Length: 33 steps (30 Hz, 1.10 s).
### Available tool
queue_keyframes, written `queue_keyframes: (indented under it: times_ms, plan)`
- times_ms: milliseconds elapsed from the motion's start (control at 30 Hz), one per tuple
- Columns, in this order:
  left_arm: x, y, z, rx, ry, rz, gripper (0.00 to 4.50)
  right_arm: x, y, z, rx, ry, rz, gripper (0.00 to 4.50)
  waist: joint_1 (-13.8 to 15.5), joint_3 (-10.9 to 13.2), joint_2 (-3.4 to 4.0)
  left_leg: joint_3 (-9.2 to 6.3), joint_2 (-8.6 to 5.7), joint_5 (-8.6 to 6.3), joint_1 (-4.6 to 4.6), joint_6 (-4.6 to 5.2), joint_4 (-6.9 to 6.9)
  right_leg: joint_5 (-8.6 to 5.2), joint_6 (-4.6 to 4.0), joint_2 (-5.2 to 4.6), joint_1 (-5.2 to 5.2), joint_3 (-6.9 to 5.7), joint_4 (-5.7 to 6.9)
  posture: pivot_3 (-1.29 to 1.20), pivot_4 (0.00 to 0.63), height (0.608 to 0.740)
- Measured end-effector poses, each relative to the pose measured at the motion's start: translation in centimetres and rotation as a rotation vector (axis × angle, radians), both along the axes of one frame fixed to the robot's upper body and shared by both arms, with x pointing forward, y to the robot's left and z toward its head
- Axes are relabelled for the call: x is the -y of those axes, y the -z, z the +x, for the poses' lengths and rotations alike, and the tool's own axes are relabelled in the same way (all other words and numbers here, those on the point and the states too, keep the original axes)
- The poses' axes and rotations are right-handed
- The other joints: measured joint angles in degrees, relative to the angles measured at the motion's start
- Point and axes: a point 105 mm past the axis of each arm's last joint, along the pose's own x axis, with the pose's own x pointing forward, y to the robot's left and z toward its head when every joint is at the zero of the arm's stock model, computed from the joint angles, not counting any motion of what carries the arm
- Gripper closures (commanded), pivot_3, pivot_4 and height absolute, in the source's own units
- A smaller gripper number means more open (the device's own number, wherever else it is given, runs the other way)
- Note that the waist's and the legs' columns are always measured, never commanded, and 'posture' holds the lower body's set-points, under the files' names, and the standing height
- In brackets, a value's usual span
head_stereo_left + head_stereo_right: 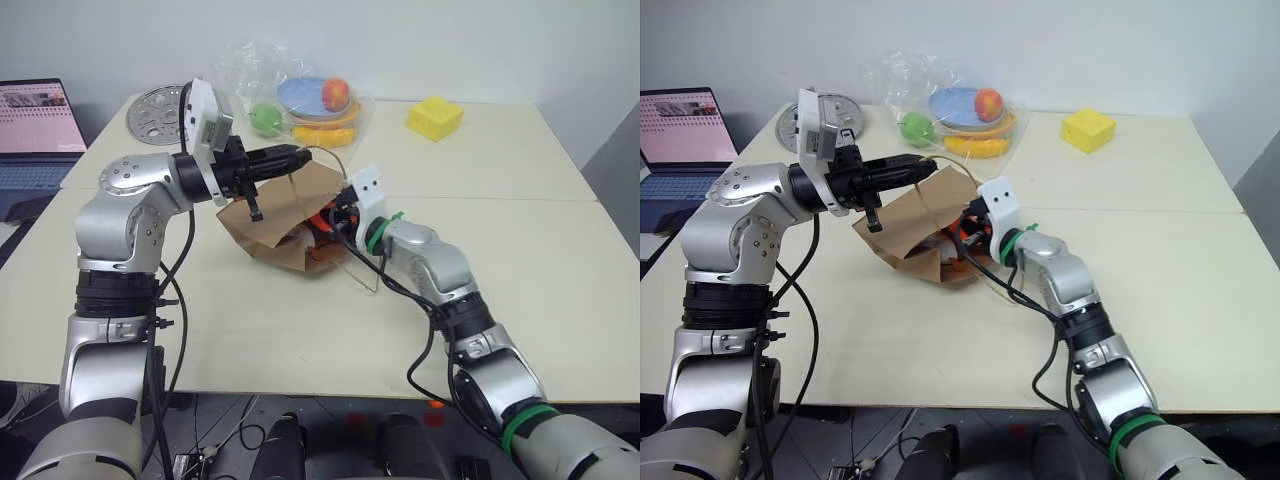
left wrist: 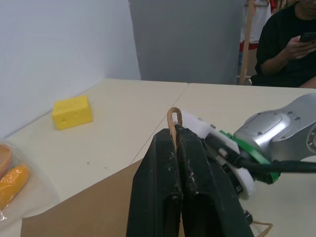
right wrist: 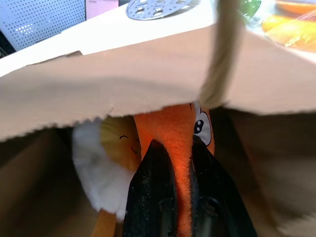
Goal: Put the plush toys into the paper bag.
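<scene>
The brown paper bag (image 1: 268, 222) lies on its side at mid-table, its mouth facing my right arm. My left gripper (image 2: 175, 136) is shut on the bag's thin cord handle (image 2: 174, 117) and holds the upper edge of the mouth raised. My right gripper (image 3: 177, 145) reaches into the mouth, shut on the orange carrot plush toy (image 3: 170, 126), whose cartoon eyes show beside the fingers. The white-and-yellow plush toy (image 3: 106, 158) lies inside the bag, right beside the carrot. The bag's paper edge (image 3: 123, 84) hangs over both toys.
A clear plastic bag of fruit (image 1: 312, 100) sits behind the paper bag. A yellow sponge block (image 1: 435, 117) stands at the back right, a perforated metal disc (image 1: 155, 112) at the back left, a laptop (image 1: 40, 130) beyond the table's left edge. A seated person (image 2: 291, 44) shows past the table.
</scene>
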Motion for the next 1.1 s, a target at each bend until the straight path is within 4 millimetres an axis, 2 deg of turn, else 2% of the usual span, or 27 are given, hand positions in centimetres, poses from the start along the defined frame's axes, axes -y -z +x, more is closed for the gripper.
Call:
queue_keyframes:
  times_ms: [100,233,333,367,433,533,733,833,900,967,1100]
  plan:
    - [0.0,0.0,0.0,0.0,0.001,-0.001,4.5,0.4,0.8,0.3,-0.015,0.003,-0.009,2.82,-0.1,0.0,0.0,0.0,0.0,0.0,-0.01,0.0,0.0,0.0,0.0,0.0,-0.01,0.01,0.0,0.0,0.15,0.74]
    - [0.0,0.0,0.0,0.0,-0.001,-0.001,4.5,1.2,0.8,0.3,0.006,0.007,-0.018,1.3,-0.3,0.0,0.0,0.0,0.0,0.0,0.0,0.0,0.0,0.0,0.0,0.0,-0.01,0.01,0.01,0.0,0.15,0.74]
    - [0.0,0.1,0.0,0.0,-0.001,0.0,4.5,2.0,0.9,-0.1,0.013,0.019,-0.001,0.26,-0.3,0.0,0.0,0.0,0.0,0.0,-0.01,0.0,-0.01,0.0,0.0,0.0,-0.03,0.01,0.02,0.0,0.15,0.74]
    - [0.0,0.1,0.0,0.001,-0.002,-0.001,4.5,2.4,0.6,-0.4,0.021,0.022,0.006,0.04,-0.3,0.0,0.0,0.0,0.0,0.0,-0.01,0.0,0.0,0.0,0.0,0.0,-0.02,0.01,0.02,0.0,0.15,0.74]
    - [0.0,0.1,0.0,0.002,-0.002,-0.002,4.5,3.0,-0.3,-0.8,0.045,0.029,0.02,0.04,-0.3,0.0,0.0,0.0,0.0,0.0,-0.01,0.0,0.0,0.0,0.0,0.0,-0.02,0.02,0.02,0.0,0.15,0.74]
    - [0.1,0.1,0.0,0.001,-0.001,-0.004,4.5,4.1,-1.5,-2.6,0.087,0.022,0.02,0.04,-0.2,0.0,0.0,-0.02,0.0,0.0,-0.01,0.0,0.0,0.0,0.0,0.0,0.0,0.01,0.01,0.0,0.15,0.74]
    - [0.0,0.2,0.1,-0.006,-0.004,-0.003,4.5,7.5,-0.6,-6.4,0.058,0.026,-0.049,0.04,-0.1,0.0,0.0,0.0,-0.01,0.0,-0.02,0.0,0.02,-0.01,0.01,0.0,0.01,0.04,0.0,0.0,0.15,0.74]
    - [-0.1,0.3,0.1,-0.007,-0.006,-0.001,4.5,8.3,-0.6,-8.3,0.054,-0.017,-0.089,0.04,-0.1,0.0,0.0,0.02,0.01,0.0,0.01,0.0,0.02,-0.01,0.02,0.0,0.01,0.04,0.0,0.0,0.15,0.74]
    - [-0.1,0.3,0.2,-0.009,-0.007,-0.001,4.5,8.4,0.0,-9.2,0.038,-0.045,-0.112,0.04,-0.2,0.0,0.0,0.02,0.01,0.0,0.02,0.01,0.02,-0.02,0.03,0.0,0.02,0.04,-0.01,0.0,0.15,0.74]
    - [-0.2,0.3,0.2,-0.012,-0.01,-0.001,4.5,8.0,1.5,-9.7,0.018,-0.069,-0.163,0.04,-0.2,0.0,-0.01,0.02,0.01,0.0,0.02,0.0,0.02,-0.04,0.07,0.0,0.03,0.04,-0.02,0.0,0.15,0.74]
    - [-0.1,0.3,0.4,-0.012,-0.011,-0.001,4.5,6.9,3.8,-9.4,0.006,-0.09,-0.223,0.04,-0.2,0.0,-0.01,0.03,0.0,0.0,0.01,0.0,0.04,-0.05,0.09,0.0,0.05,0.05,-0.03,0.0,0.15,0.74]
